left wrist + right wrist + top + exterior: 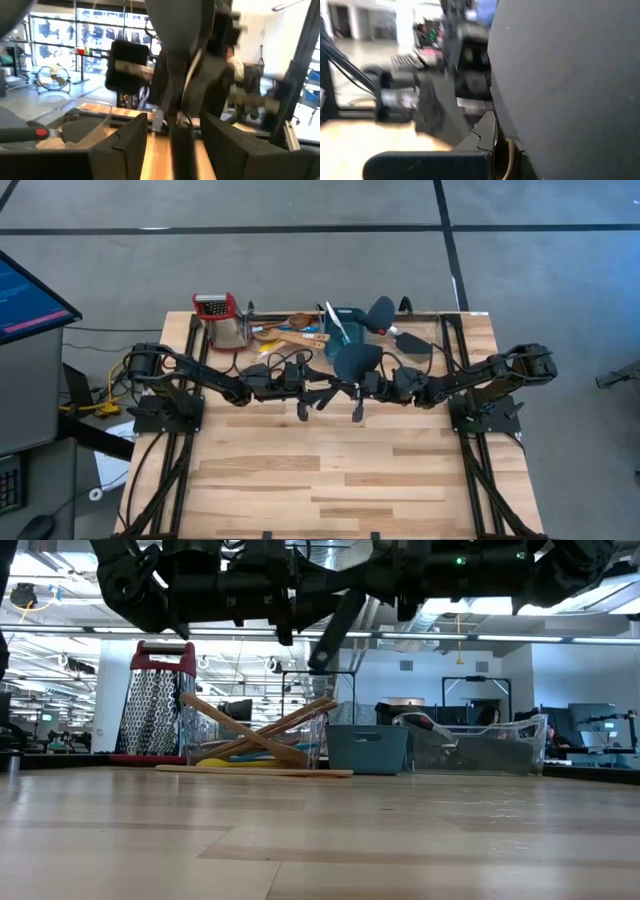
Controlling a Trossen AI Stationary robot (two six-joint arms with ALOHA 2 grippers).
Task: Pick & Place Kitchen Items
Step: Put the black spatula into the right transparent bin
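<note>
No words, labels, brands or numbers can be read anywhere. The lines on the monitor (30,300) are illegible.

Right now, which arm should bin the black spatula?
Right. The right gripper is shut, apparently on the black flat-bladed spatula; the left gripper is open, and the clear plastic bin sits on the right arm's side.

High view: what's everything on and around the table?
Metal box grater with red handle: one, far left.
Pale wooden spoons: several, tan, beside grater.
Teal rectangular tub: one, far centre.
Clear plastic bin: one, right of tub.
Black broad-bladed spatula: one, before tub, by the tools.
Dark round-bladed utensil: one, right of tub.
Monitor: one, blue screen, off table's left.
Left tool: dark, open, mid-table.
Right tool: dark, shut, beside it.
</note>
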